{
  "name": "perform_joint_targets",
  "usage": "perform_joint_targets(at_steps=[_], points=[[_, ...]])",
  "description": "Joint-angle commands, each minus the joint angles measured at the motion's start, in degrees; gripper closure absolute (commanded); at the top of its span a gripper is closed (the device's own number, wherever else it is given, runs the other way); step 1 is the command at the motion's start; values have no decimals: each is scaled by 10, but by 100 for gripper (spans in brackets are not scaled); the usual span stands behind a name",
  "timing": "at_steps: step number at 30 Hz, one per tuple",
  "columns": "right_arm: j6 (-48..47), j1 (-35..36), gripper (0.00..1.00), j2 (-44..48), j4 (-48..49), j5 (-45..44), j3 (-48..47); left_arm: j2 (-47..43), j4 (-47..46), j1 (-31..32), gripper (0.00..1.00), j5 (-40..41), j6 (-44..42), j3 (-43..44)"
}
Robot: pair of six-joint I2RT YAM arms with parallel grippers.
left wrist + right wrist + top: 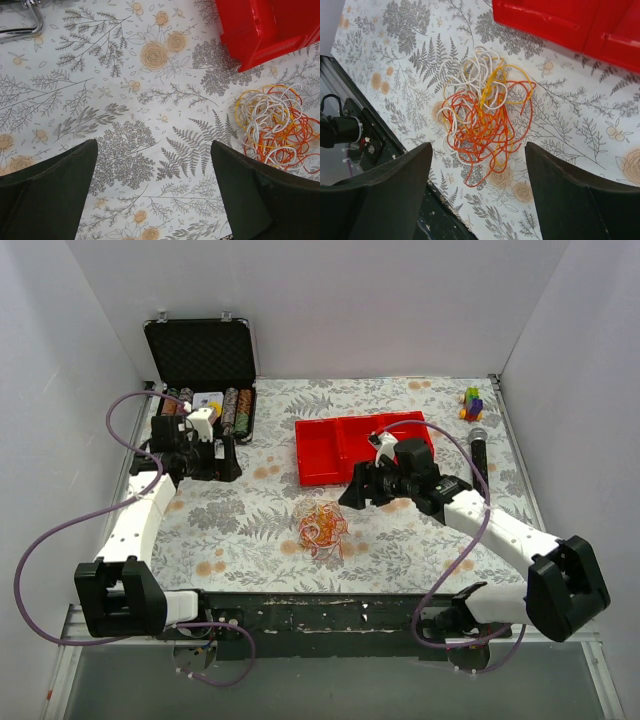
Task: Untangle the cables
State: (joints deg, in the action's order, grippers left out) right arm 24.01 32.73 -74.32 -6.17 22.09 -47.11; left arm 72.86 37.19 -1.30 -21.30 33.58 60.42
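A floral tablecloth (pixel 250 530) covers the table. An open black case (pixel 200 352) of poker chips stands at its far left, and a red tray (pixel 322 455) lies near the middle. The left gripper (pixel 154 145), jaws wide apart and empty, hangs over bare cloth near the case. The right gripper (pixel 479 146), also spread and holding nothing, hovers above the cables (pixel 320 525). These red, orange-yellow and white wires lie knotted in one heap just in front of the tray's left corner, not touching it.
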Motion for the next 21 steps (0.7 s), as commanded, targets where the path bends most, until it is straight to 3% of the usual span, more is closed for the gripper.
perform_joint_targets(at_steps=[1, 4, 9, 21], points=[[-48, 50, 16, 52, 20, -105, -21, -2, -26, 37, 2, -7, -18, -17], [-73, 87, 20, 39, 27, -176, -28, 10, -34, 57, 2, -1, -15, -25], [-74, 113, 41, -35, 56, -185, -58, 20, -48, 60, 2, -22, -5, -38], [-128, 204, 46, -231, 25, -252, -221, 40, -36, 57, 2, -42, 1, -37]])
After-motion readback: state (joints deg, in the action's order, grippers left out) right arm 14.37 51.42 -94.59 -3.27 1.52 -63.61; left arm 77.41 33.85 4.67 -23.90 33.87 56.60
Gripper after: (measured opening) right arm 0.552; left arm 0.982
